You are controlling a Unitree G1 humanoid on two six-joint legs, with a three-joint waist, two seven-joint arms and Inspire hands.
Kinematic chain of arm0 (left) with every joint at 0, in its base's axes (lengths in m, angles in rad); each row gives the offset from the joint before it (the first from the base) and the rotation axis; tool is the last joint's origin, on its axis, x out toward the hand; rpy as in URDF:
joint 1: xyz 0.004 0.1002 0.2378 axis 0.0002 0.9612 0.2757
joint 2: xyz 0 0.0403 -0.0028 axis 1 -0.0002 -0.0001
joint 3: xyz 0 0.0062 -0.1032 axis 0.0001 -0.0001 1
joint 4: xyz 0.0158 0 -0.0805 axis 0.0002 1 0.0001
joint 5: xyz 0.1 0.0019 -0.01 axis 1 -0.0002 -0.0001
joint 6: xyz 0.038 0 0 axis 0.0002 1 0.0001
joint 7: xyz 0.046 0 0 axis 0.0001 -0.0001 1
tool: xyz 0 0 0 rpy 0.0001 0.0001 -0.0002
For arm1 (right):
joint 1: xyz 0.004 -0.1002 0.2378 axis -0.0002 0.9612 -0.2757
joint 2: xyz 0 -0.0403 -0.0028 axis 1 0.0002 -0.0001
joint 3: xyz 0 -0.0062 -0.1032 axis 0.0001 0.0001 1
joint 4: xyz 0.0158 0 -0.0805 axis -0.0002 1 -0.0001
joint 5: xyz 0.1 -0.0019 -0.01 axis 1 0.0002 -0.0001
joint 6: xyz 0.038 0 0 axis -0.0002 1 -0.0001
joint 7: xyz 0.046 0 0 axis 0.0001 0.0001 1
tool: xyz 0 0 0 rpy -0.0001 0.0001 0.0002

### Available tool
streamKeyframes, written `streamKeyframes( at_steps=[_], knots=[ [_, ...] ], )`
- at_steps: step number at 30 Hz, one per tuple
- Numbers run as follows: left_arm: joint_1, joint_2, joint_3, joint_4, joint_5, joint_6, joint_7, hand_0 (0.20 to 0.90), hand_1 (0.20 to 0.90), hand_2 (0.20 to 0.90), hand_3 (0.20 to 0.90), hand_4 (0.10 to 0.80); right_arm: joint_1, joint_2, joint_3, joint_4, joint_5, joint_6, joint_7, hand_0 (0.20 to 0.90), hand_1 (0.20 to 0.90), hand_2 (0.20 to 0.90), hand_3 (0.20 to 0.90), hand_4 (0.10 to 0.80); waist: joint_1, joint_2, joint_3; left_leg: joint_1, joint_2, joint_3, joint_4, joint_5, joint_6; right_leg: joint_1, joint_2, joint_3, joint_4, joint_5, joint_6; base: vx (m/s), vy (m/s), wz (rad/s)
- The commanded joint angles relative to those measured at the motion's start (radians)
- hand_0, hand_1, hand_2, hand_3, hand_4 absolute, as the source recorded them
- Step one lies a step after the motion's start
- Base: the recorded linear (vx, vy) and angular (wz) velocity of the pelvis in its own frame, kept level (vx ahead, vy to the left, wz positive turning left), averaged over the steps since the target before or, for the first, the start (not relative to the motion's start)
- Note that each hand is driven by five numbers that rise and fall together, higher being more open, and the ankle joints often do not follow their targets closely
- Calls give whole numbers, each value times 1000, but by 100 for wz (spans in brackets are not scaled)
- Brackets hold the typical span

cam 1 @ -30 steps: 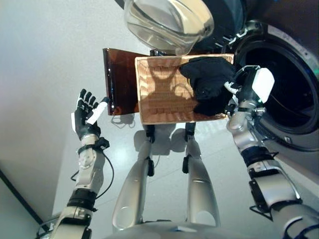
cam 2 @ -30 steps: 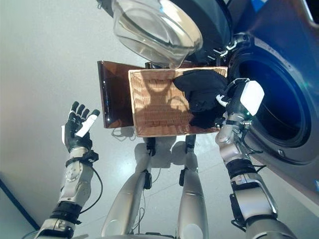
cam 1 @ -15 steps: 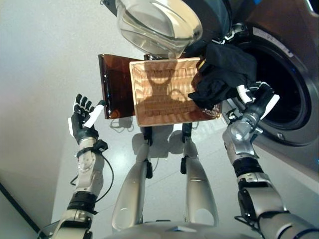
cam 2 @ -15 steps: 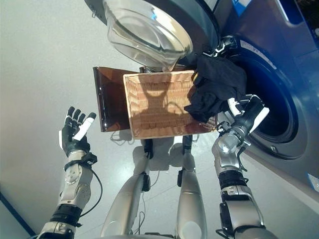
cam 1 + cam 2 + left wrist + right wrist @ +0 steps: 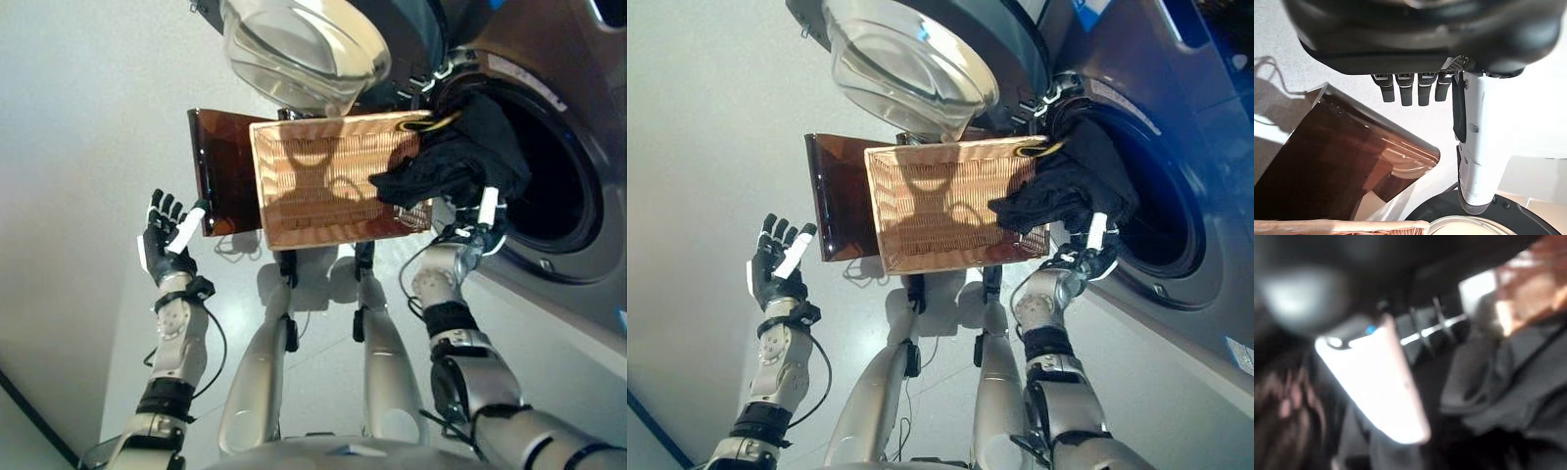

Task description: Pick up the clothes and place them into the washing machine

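A bundle of black clothes (image 5: 453, 162) hangs at the mouth of the washing machine drum (image 5: 554, 201), partly over the right corner of the wicker basket (image 5: 313, 181). My right hand (image 5: 479, 223) is just under the bundle, shut on its lower edge, its white thumb pointing up. The right wrist view shows that thumb (image 5: 1380, 382) against dark cloth (image 5: 1520, 377). My left hand (image 5: 165, 235) is raised at the left, open and holding nothing, beside a brown tinted panel (image 5: 220, 176). Its straight fingers (image 5: 1410, 89) show in the left wrist view.
The washer's round glass door (image 5: 299, 44) stands swung open above the basket. The machine's grey front (image 5: 588, 304) fills the right side. The basket looks bare apart from the clothes at its right corner. Pale floor lies to the left.
My right hand has lifted the black clothes off the basket's right side and carried them right and up to the drum mouth. The left hand has stayed put.
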Motion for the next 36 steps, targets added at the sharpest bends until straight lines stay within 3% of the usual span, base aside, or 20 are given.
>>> streamKeyframes(
  at_steps=[1, 20, 29, 36],
  knots=[
    [56, 42, 32, -27, -24, -45, -5, 900, 900, 900, 900, 800, -1, -33, -65, 27, 106, -141, 47, 200, 200, 200, 200, 300, 60, -4, -110, 43, -10, 24, 2, -101, -86, 9, 9, -17, -8, -48, 4, 0, 0, 0],
    [61, 85, -11, -54, -40, -52, -58, 900, 900, 900, 900, 800, -188, -244, -150, 160, 142, -147, 6, 200, 200, 200, 200, 300, 104, 58, -122, 40, -17, 26, -7, -100, -86, -19, 5, 1, 22, -68, 0, 0, 0, 0],
    [80, 100, -10, -53, -66, -52, -77, 900, 900, 900, 900, 800, -229, -367, -212, 144, 117, -208, -75, 200, 200, 200, 200, 300, 107, 95, -133, 43, -14, 29, -9, -105, -94, -30, 8, 12, 50, -89, -3, 12, -10, 0],
    [99, 122, -16, -79, -72, -60, -99, 900, 900, 900, 900, 800, -271, -539, -228, 158, 45, -200, -154, 200, 200, 200, 200, 300, 104, 126, -142, 38, -17, 28, -9, -108, -98, -65, 5, 34, 83, -109, -5, 12, -4, -1]
  ],
)
